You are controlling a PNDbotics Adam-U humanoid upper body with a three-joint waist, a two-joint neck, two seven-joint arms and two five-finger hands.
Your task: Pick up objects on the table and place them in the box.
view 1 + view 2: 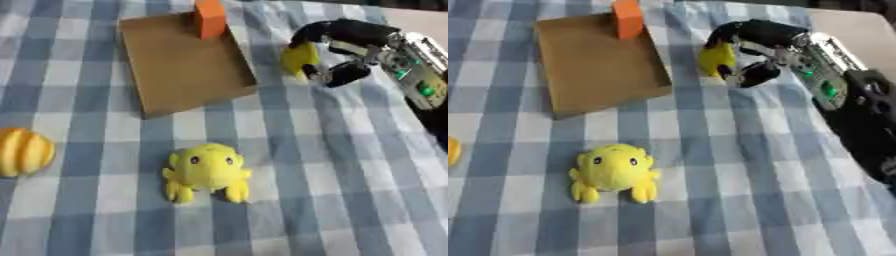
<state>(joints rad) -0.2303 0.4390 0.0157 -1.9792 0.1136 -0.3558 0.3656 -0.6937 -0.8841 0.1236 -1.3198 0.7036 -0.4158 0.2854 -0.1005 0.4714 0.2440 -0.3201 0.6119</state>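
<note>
A shallow brown cardboard box (184,65) lies on the checked cloth at the upper middle, with an orange block (210,18) standing at its far edge. My right hand (346,42) reaches in from the right, just beyond the box's right wall, with fingers and thumb curled round a small yellow object (299,58). A yellow plush crab (207,171) sits on the cloth at the lower middle. A yellow-orange ribbed object (24,151), like a small pumpkin, lies at the left edge. My left hand does not show.
The blue and white checked cloth (332,200) covers the table. A bare beige strip of table (850,30) shows at the upper right. My right forearm (868,125) runs along the right side.
</note>
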